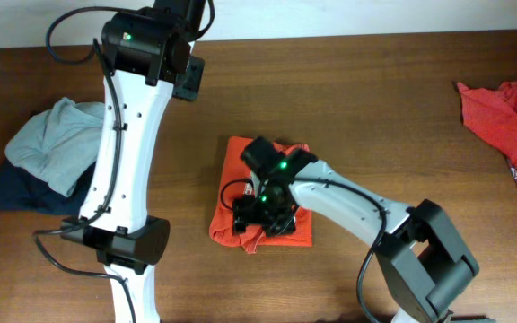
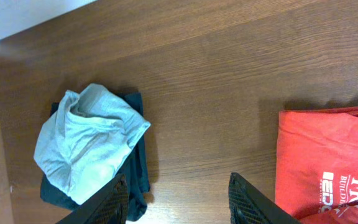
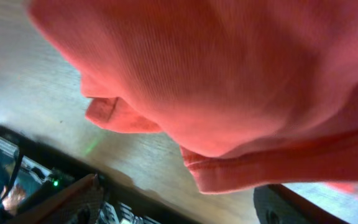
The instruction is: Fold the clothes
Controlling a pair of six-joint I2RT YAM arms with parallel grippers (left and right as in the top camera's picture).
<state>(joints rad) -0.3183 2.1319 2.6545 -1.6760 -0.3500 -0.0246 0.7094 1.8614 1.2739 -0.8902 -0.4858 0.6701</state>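
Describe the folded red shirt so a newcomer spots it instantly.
On the brown wooden table, look mid-table, between the grey-and-navy pile at the left and the loose red shirt at the right edge. The folded red shirt is the compact orange-red rectangle; its red neighbour lies crumpled.

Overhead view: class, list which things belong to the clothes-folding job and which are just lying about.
Job in hand:
folded orange-red T-shirt
unfolded orange-red shirt
pale grey garment
navy garment beneath it

Lying about:
none of the clothes
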